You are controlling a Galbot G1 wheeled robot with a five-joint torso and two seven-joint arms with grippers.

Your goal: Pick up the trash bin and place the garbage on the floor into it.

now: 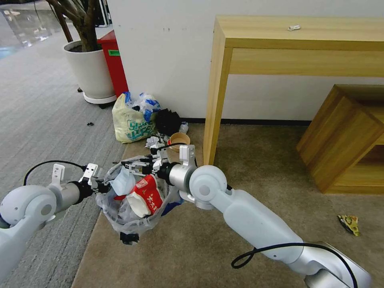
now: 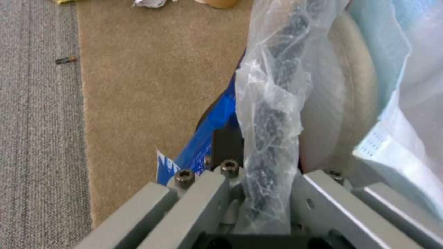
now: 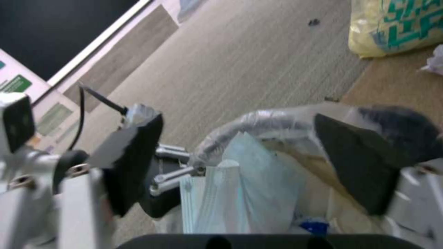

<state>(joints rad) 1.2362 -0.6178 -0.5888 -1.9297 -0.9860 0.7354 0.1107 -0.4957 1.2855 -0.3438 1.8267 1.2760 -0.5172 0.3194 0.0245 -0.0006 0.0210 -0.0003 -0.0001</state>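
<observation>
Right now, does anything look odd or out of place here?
Yes. The trash bin hangs tilted off the floor, held at its rim by the left gripper, overstuffed. A stray wrapper lies on the carpet, and more litter sits by the wall.

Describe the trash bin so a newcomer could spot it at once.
Start at the tall wooden table by the wall; the trash bin is held off the carpet before its leg, gripped by the left pincer. Unlike the yellowish shopping bag behind, it wears clear crinkly plastic stuffed with red-and-white cartons.
</observation>
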